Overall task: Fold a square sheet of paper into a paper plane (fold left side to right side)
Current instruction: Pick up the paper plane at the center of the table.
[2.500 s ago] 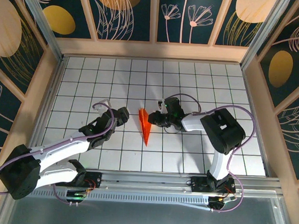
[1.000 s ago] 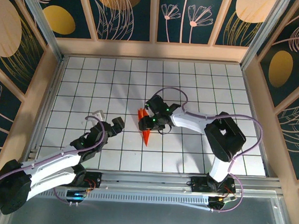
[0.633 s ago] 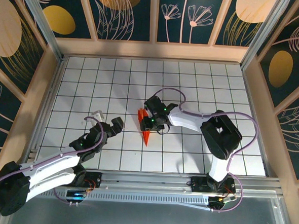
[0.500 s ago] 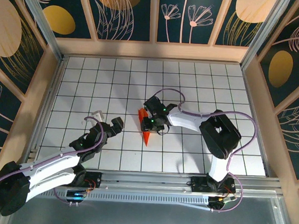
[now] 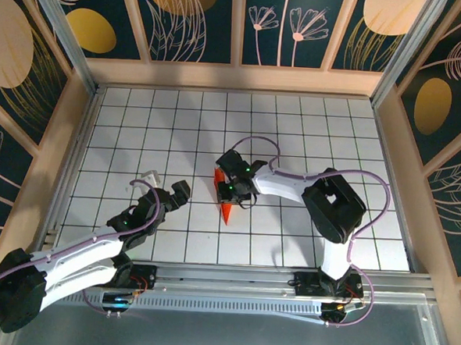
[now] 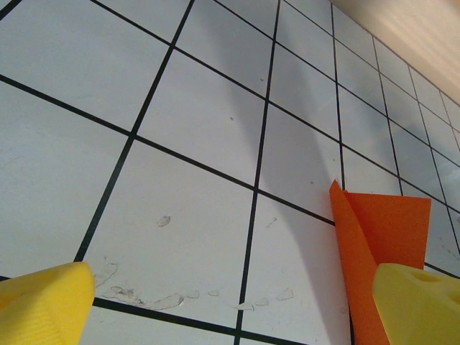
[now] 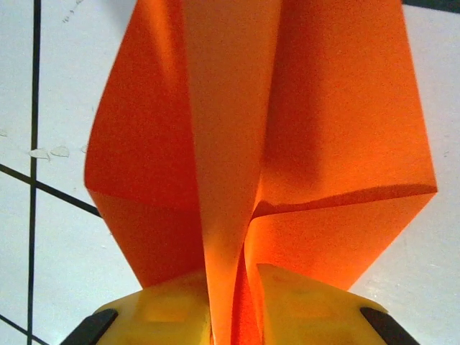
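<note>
The square sheet of paper is bright orange and folded into a slim pointed dart, the paper plane, lying mid-table with its tip toward the near edge. My right gripper sits over its wide end. In the right wrist view the fanned creases of the paper rise between the yellow fingers, and my right gripper is shut on the upright middle fold. My left gripper stands open about a tile and a half left of the paper. Its wrist view shows my left gripper with bare tile between its pads and the paper's edge at right.
The white gridded table is ringed by tall wood-framed walls. A metal rail runs along the near edge by the arm bases. Small scuffs mark the tile under the left gripper.
The right gripper slid a little left over the paper's wide end and kept its jaws shut. The left arm had pulled back toward the near left and now holds still.
</note>
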You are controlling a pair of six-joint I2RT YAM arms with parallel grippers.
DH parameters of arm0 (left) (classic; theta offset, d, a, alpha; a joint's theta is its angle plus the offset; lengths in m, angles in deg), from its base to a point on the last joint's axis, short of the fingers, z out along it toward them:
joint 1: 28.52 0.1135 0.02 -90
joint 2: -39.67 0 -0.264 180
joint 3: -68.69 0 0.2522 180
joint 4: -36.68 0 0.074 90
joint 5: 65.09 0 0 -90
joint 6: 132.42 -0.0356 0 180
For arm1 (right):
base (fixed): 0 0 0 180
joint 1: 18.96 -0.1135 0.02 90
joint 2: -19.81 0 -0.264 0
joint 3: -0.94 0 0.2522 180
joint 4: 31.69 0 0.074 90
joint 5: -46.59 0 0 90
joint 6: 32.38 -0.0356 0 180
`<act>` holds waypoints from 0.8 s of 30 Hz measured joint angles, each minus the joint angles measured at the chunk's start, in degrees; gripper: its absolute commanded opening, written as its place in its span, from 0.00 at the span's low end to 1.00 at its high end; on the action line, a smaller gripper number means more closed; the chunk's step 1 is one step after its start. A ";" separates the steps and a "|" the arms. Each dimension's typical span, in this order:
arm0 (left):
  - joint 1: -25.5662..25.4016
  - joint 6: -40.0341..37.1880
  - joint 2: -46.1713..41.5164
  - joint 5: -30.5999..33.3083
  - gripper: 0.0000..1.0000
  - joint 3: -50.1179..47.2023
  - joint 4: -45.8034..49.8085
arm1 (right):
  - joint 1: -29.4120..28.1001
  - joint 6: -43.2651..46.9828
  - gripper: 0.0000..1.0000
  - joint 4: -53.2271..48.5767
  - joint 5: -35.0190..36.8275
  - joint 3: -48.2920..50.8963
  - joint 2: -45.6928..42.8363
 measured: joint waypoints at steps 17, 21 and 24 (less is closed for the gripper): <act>0.00 -0.02 -1.53 0.20 0.99 0.00 0.61 | -1.81 -0.68 0.09 -1.95 2.95 -1.88 1.81; 0.00 -0.04 -3.41 0.61 0.99 0.00 1.77 | -1.81 -1.29 0.09 -1.92 3.08 -2.12 1.81; 0.00 -0.04 -5.03 0.87 0.99 -0.02 2.58 | -1.84 -1.68 0.09 -1.86 3.06 -2.12 2.32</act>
